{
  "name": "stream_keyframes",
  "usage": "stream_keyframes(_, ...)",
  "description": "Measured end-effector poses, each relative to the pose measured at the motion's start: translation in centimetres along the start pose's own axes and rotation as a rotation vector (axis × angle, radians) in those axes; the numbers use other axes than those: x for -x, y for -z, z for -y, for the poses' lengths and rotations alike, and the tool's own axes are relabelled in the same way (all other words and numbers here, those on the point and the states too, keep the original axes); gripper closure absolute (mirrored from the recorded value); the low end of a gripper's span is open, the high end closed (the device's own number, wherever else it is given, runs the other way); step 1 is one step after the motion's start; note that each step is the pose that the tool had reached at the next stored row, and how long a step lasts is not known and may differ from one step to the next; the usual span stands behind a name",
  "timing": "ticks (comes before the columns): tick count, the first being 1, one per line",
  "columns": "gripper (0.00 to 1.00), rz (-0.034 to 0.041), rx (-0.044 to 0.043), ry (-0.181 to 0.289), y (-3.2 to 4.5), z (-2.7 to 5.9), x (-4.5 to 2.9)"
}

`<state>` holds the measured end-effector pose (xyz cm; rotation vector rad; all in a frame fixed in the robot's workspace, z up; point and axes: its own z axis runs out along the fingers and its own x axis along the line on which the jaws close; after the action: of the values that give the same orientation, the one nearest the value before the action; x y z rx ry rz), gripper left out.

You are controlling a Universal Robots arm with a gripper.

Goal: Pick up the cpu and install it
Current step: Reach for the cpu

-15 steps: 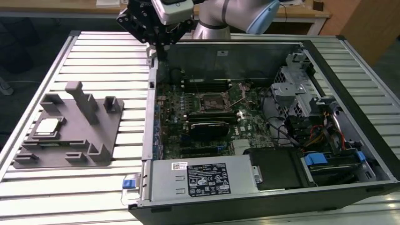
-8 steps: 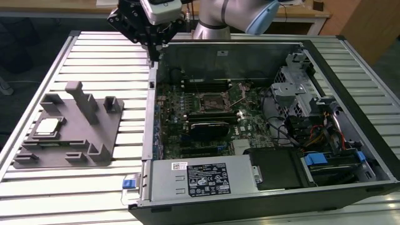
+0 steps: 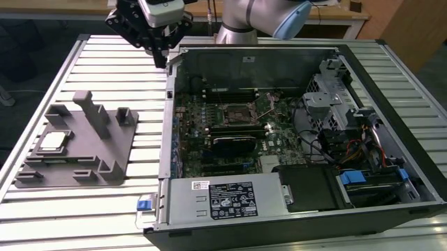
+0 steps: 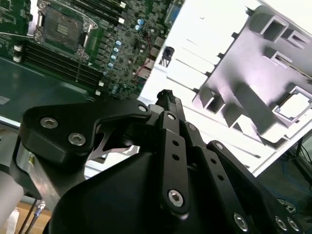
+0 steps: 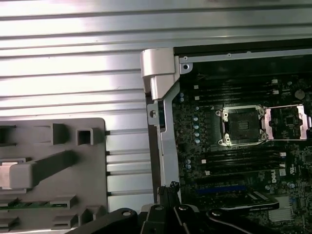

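Note:
The cpu (image 3: 54, 141) is a small silver square lying flat in a recess of the grey fixture tray (image 3: 104, 157) at the exterior view's left; it also appears in the second wrist view as the cpu (image 4: 295, 105). My gripper (image 3: 162, 61) hangs high above the slatted table, by the far left corner of the open computer case, well away from the cpu. Its fingers (image 4: 165, 105) are pressed together with nothing between them. On the motherboard, the open socket (image 3: 241, 112) sits with its metal frame showing, and the socket (image 5: 242, 126) has its lid flipped aside.
The open case's left wall (image 3: 169, 115) stands between tray and motherboard. Inside are a power supply (image 3: 227, 201), drive cage (image 3: 332, 91) and cables (image 3: 349, 146). Upright posts (image 3: 87, 107) rise from the tray. The arm's base (image 3: 237, 31) stands behind the case.

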<state>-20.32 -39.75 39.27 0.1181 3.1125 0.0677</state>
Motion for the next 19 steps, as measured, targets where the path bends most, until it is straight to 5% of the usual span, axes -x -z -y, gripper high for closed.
stream_keyframes(19,0.89,-0.0001,-0.0001,0.000,-0.21,-0.02,-4.11)
